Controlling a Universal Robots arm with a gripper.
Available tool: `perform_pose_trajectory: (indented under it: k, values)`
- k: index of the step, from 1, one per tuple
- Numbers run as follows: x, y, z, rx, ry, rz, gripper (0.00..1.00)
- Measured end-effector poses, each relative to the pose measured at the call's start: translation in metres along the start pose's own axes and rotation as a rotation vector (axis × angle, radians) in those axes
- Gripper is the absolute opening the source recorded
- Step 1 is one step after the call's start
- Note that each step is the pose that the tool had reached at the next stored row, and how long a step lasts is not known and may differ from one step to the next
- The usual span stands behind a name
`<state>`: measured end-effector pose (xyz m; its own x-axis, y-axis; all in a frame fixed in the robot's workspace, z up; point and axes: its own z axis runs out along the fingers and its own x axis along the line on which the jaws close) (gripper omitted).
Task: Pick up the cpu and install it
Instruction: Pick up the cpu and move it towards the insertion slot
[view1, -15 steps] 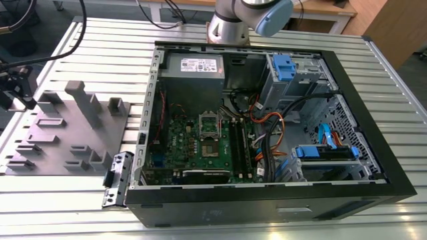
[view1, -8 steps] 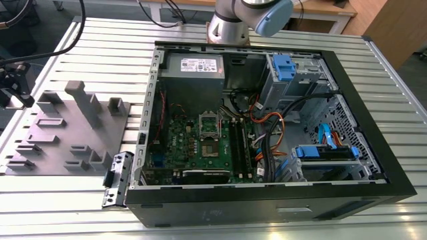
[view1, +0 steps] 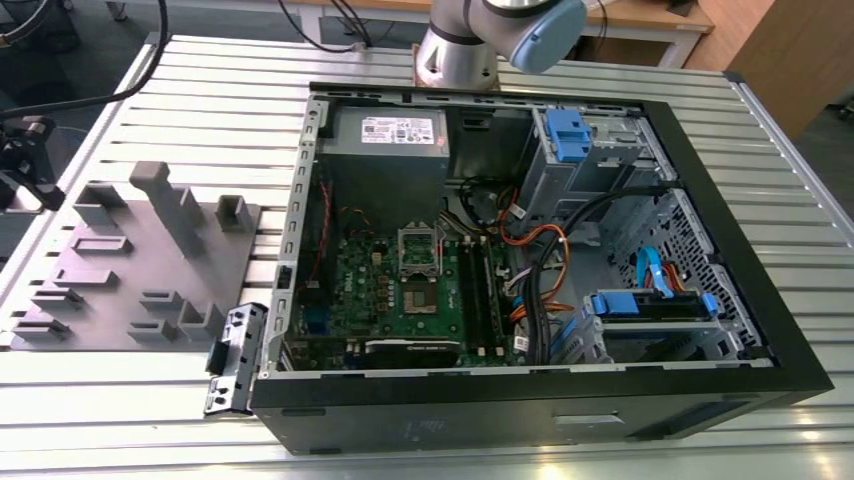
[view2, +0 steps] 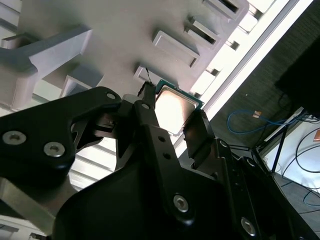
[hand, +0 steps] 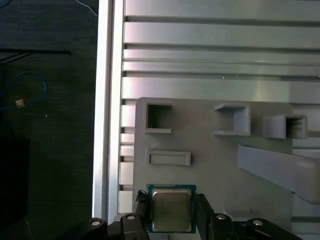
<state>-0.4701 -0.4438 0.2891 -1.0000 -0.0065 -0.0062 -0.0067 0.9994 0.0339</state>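
The cpu (hand: 171, 210), a small square chip with a silvery top and green rim, is held above the grey plastic tray (hand: 210, 145) near the tray's edge. My gripper (hand: 171, 207) straddles it. One black finger (hand: 142, 206) sits at one edge and the other finger (hand: 203, 212) at the opposite edge, both touching the chip. In the second wrist view the cpu (view2: 175, 107) shows between the same two fingers of the gripper (view2: 172, 117). The chip is lifted off the tray. In the exterior view the green motherboard (view1: 400, 290) lies inside the open computer case (view1: 721, 290).
The tray (view1: 120, 260) with upright blocks stands on the slatted table (view1: 227, 90) at the exterior view's left, beside the case. The shiny socket frame (view1: 418, 245) stands open on the motherboard. Cables (view1: 534, 250) and blue drive brackets (view1: 647, 300) crowd the case. A metal bracket (view1: 230, 360) lies by the case corner.
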Motion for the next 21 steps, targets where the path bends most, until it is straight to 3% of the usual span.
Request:
perform_pose_trajectory:
  k: [9,14,21]
  values:
    - [-0.0001,0.0007,-0.0206,0.0,0.0,0.0,0.47]
    - [-0.0002,0.001,-0.0285,0.0,0.0,0.0,0.47]
    - [-0.0002,0.001,-0.0294,0.0,0.0,0.0,0.47]
